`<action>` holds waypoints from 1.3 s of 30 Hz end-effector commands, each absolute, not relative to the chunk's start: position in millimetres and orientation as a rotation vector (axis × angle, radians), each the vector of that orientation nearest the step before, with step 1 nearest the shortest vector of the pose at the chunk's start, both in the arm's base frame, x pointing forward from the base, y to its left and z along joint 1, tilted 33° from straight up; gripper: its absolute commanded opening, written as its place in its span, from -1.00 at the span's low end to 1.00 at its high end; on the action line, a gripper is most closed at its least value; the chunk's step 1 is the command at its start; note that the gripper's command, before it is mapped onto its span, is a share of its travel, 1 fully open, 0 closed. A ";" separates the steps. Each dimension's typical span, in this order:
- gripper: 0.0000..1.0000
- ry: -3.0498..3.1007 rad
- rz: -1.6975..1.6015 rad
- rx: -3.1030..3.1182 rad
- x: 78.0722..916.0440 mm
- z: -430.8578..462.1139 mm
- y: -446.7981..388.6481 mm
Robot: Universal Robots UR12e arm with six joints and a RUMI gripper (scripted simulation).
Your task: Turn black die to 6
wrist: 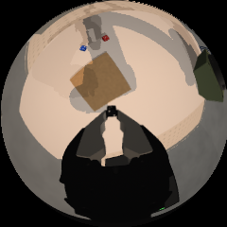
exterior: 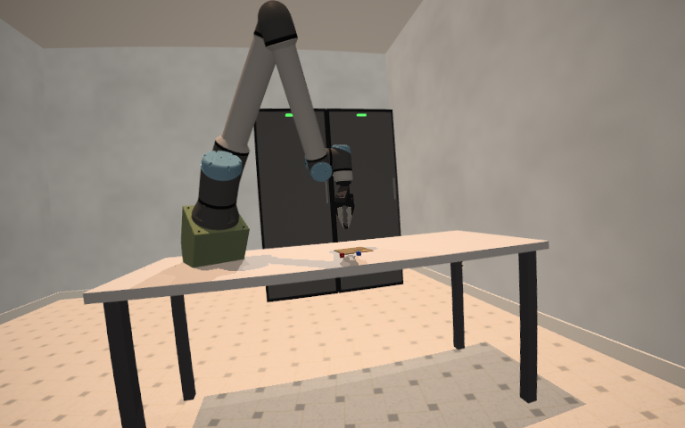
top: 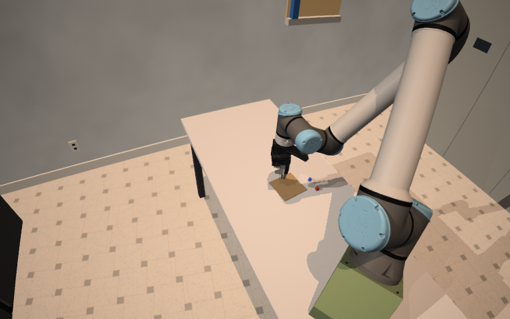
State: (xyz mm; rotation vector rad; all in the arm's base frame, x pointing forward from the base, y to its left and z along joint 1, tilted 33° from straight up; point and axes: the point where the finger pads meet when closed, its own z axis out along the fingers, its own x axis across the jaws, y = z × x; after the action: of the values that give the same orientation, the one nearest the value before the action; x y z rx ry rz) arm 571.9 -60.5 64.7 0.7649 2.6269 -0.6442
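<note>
1. Black two-jaw gripper point(top: 283, 177) point(exterior: 345, 226) point(wrist: 112, 112) pinching small black die point(exterior: 345, 227) point(wrist: 112, 111), raised above mat level, likely for turning/placing.
2. Flat brown square mat point(top: 289, 190) point(exterior: 353, 250) point(wrist: 108, 81): target.
3. Blue die point(top: 309, 179) point(exterior: 359, 253) point(wrist: 83, 48), red die point(top: 317, 188) point(exterior: 342, 255) point(wrist: 105, 38) off mat; leave untouched.

The mat point(top: 287, 187) point(exterior: 353, 250) point(wrist: 100, 81) looks matt brown; the arm's caps point(top: 364, 223) point(exterior: 221, 165) (pale blue) look like smooth plastic.

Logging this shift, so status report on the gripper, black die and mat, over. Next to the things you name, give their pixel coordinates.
Gripper point(top: 283, 177) point(exterior: 345, 227) point(wrist: 112, 112) shut on black die, above table. Mat point(top: 287, 189) point(exterior: 347, 251) point(wrist: 105, 85) bears no die. Red die point(top: 317, 188) point(exterior: 342, 255) point(wrist: 105, 38), blue die point(top: 309, 179) point(exterior: 359, 253) point(wrist: 83, 48) beside it.
</note>
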 end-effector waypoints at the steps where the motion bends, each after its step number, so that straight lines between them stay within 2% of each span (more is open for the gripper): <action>1: -0.99 2.547 -0.611 0.939 572.1 68.7 -65.5; 22: -0.99 1.982 -0.382 1.714 573.4 86.7 -91.4; 39: -0.99 1.700 -0.280 1.961 575.3 94.2 -101.3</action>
State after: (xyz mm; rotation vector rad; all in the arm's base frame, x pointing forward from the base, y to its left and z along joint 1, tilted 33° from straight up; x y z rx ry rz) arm 574.7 -100.2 92.7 1.9292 1.7410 -0.2939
